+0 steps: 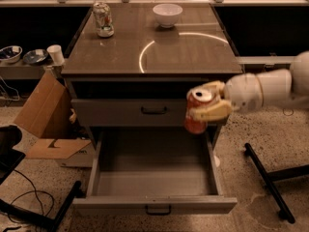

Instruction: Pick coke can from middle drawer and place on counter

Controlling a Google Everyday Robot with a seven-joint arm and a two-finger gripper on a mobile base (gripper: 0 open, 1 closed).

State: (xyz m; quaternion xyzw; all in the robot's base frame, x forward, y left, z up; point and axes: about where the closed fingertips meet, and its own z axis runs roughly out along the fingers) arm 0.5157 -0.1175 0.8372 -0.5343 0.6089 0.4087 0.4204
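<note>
**Fig. 1. Carry phase, can held below table height.** The claw [196, 105], on a white arm reaching in from the right, is closed around the small red-orange soda can with a silver top [194, 125]; one pale finger lies above the can's side and one below. The can hangs in the air above the right part of the wide grey metal middle drawer [154, 180], which stands pulled out and holds nothing visible. It is in front of the shut grey drawer with the flat front panel [120, 112] and lower than the glossy grey-brown table [193, 52] that tops the cabinet.

*Hazards, as judged from this position.*
- (a) Moving towards the cabinet before rising would probably drive the can or a finger into the table's front edge or the shut drawer front, knocking the can loose.
- (b) The can appears slightly tilted in the grip and its wall is thin. A weak squeeze could let it slide out and fall into the drawer or onto the floor.
- (c) A release too near the front or right edge could tip the can off.
- (d) The white bowl [167, 14] and the pale white can [103, 19] stand at the far end. A long reach could nudge either.
</note>
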